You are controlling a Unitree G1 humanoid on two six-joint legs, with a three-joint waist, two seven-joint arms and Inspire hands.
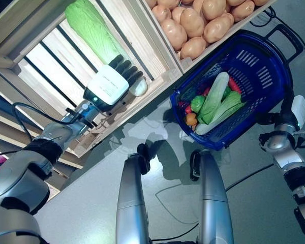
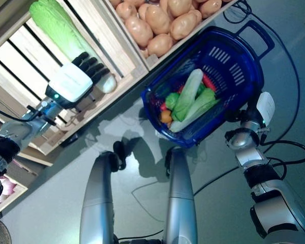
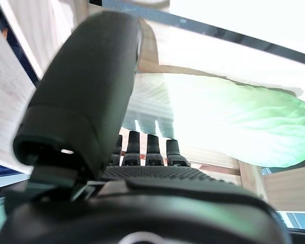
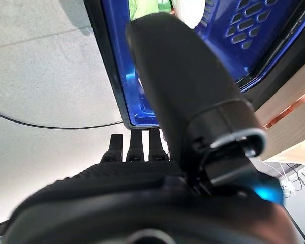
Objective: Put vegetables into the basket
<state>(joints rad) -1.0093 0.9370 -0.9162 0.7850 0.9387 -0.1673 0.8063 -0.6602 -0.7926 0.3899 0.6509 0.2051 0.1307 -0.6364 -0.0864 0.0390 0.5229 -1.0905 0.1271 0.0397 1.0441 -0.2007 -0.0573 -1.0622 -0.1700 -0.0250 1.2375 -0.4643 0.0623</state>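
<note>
Right hand (image 1: 290, 119): near right, at rim of blue basket (image 1: 264, 76); fingers straight at rim edge in wrist view, open and not gripping it.
Left hand (image 1: 109, 86): reaching into slatted wooden crate (image 1: 51, 56) at left; fingers straight, relaxed, lying over pale stem end of napa cabbage (image 1: 94, 28), not yet closed round it.
Task item: napa cabbage lying flat on crate slats, unheld.
Long axis: running from near right to far left; white stem end toward hand, leafy green tip pointing far left, away from basket.
Reason for approach: stem end nearest and firmest, judged best spot for grasp.
Basket contents: two pale green cabbages (image 1: 216, 96), red chilli (image 1: 234, 84), small green (image 1: 197, 103) and orange (image 1: 191, 119) pieces, leaning lengthwise across floor.
Potatoes (image 1: 203, 20): heaped in far crate, just above basket.
Stage: judged as pre-grasp on next vegetable.
</note>
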